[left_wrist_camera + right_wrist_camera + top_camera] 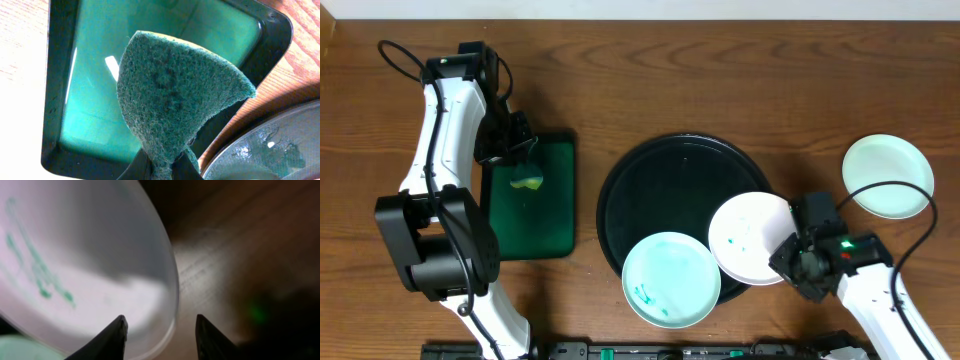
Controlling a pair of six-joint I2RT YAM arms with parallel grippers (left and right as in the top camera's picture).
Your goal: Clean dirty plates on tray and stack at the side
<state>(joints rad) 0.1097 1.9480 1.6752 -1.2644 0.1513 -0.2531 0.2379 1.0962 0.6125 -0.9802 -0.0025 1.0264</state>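
The black tray [660, 175] lies mid-table. A white plate [745, 235] with teal smears overhangs its right rim, and a mint plate [671, 280] with teal marks overhangs its front rim. Another mint plate [888, 176] rests on the bare wood at the right. My right gripper [790, 250] is at the white plate's right edge. In the right wrist view the gripper [160, 317] is open, one finger over the white plate [90, 280], the other over the wood, the rim between them. My left gripper [523, 150] is shut on a green sponge [175, 95].
A small green rectangular tray [555, 225] sits left of the black tray, under the sponge [528, 182]. Its green floor [95, 115] fills much of the left wrist view. A glossy round rim [270, 150] shows at that view's lower right.
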